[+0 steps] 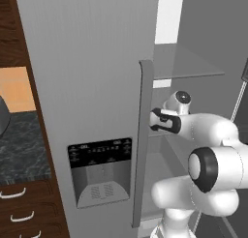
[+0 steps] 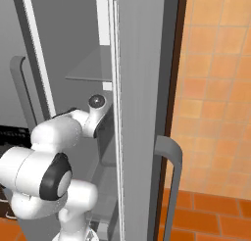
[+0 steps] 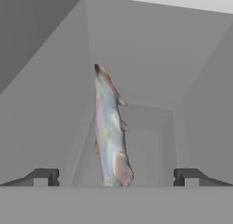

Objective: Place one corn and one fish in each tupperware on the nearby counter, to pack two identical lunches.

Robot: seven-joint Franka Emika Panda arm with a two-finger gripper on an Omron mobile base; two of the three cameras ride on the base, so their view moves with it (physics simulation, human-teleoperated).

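Observation:
A pale silvery, slender fish [image 3: 110, 132] lies on the grey floor of a fridge compartment, stretching away from the hand. My gripper [image 3: 116, 176] is open, its two dark fingertips [image 3: 45, 176] set wide on either side of the fish's near end without touching it. In the base views my arm [image 1: 213, 155] reaches into the open fridge, and the hand is hidden behind the door edge past the wrist [image 2: 98, 108]. A strip of the black marbled counter [image 1: 22, 150] shows at the far left. The corn and the tupperware are out of view.
The grey fridge door [image 1: 92, 87], with its long handle [image 1: 144, 135] and dispenser panel [image 1: 100, 171], stands just left of the arm. A second door [image 2: 139, 112] is close on the right. A glass shelf [image 1: 189, 63] hangs above the wrist. Dark wood drawers [image 1: 19, 215] sit under the counter.

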